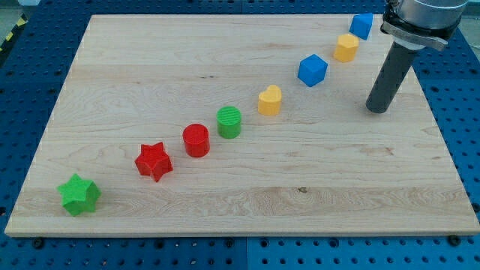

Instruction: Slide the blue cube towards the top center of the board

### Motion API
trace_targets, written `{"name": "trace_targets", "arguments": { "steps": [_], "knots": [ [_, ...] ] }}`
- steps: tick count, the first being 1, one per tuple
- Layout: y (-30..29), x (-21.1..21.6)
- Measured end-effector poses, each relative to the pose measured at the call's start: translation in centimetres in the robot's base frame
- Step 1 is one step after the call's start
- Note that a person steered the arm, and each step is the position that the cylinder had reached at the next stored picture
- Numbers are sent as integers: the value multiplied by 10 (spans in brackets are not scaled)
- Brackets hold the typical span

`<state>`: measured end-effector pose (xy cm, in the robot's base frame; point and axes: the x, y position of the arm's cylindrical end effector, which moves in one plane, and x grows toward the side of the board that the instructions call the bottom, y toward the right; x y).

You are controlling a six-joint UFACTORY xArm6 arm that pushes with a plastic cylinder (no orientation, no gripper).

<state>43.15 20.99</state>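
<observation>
The blue cube (pixel 313 70) sits on the wooden board (pixel 150 67) in the upper right part, within a diagonal row of blocks. My tip (pixel 377 109) rests on the board to the right of the blue cube and a little lower, apart from it. A yellow hexagon block (pixel 346 47) lies up and right of the cube. A second blue block (pixel 361 25) sits near the top right corner. A yellow heart block (pixel 270 99) lies down and left of the cube.
Further down the diagonal are a green cylinder (pixel 229 121), a red cylinder (pixel 196 139), a red star (pixel 154 160) and a green star (pixel 79 194). The arm's body (pixel 420 15) hangs over the top right corner.
</observation>
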Motion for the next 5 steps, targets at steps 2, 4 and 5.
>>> {"name": "trace_targets", "arguments": {
  "steps": [2,4,5],
  "knots": [
    [6,-9],
    [6,-21],
    [-24,-42]
  ]
}}
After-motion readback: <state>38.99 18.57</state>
